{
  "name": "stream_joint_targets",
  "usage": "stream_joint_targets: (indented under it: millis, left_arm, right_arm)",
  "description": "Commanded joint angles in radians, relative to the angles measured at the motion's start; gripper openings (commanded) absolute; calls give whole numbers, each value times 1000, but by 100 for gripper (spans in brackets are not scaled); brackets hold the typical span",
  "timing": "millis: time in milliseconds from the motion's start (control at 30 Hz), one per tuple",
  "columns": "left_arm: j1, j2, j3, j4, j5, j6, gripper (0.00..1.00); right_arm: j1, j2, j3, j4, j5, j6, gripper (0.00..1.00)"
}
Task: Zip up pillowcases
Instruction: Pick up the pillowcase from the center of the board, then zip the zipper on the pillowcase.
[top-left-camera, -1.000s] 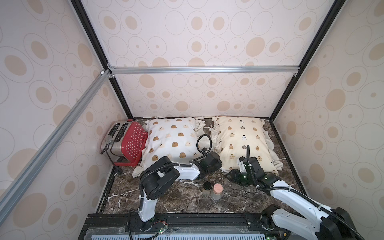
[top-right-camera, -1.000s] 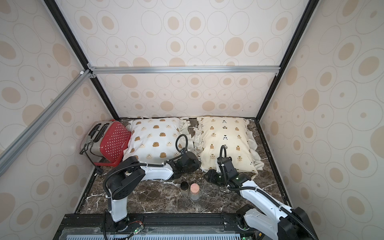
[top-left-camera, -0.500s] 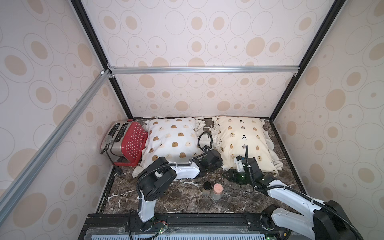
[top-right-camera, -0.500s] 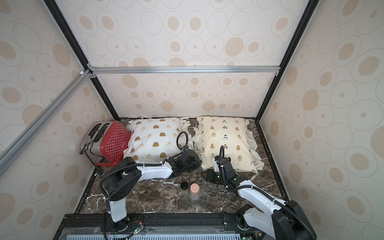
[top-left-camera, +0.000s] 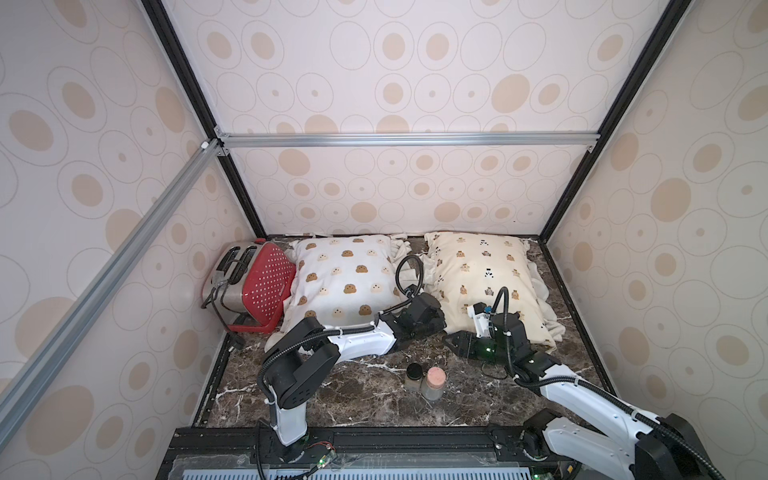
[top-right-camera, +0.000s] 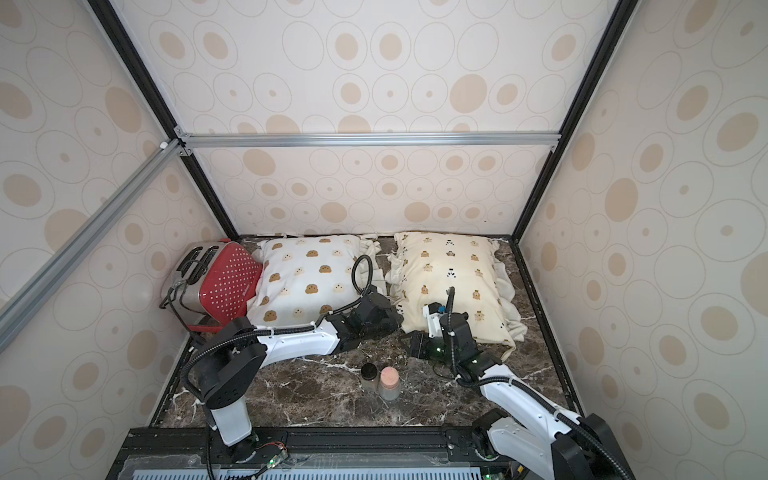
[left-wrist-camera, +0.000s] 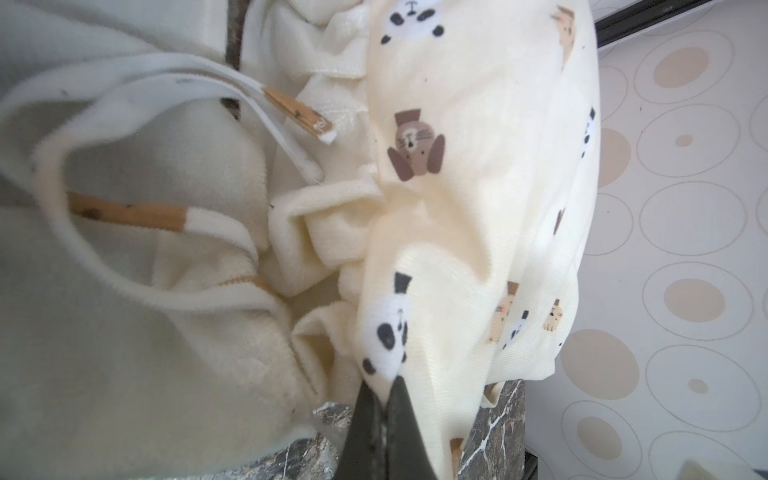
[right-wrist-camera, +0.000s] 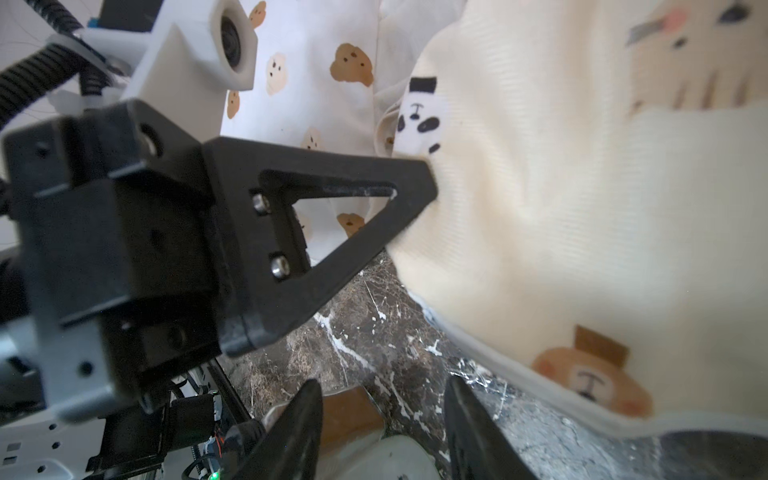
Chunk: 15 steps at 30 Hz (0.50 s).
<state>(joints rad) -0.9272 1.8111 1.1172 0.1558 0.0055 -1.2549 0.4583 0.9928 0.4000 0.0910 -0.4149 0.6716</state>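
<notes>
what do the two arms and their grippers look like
The left arm and right arm have white links, black joint housings and black ribbed cables. White camera mounts sit at the wrists. The left gripper and right gripper are black with thin tapering fingers; side-on, a left finger is a triangular frame with a cut-out and two silver screws. A green light glows on the right wrist.

A: Room to pass?
B: Bare worktop (top-left-camera: 353, 399) in front, either side of the two jars (top-left-camera: 432, 384); white pillow (top-left-camera: 345, 274) and cream-yellow pillow (top-left-camera: 478, 266) fill the back, narrow gap between them; toaster (top-left-camera: 257, 286) blocks the far left corner.
</notes>
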Motion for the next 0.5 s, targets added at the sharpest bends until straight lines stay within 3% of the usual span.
stream_joint_targets:
  millis: [0, 233, 467]
  left_arm:
    - [4, -38, 42, -15, 1, 30, 0]
    - [4, -39, 53, -18, 15, 44, 0]
    - [4, -52, 62, -26, 20, 69, 0]
  right_arm:
    - [-13, -9, -32, 45, -29, -22, 50]
    - [-12, 17, -21, 42, 45, -83, 45]
    - [-13, 76, -21, 104, -4, -171, 45]
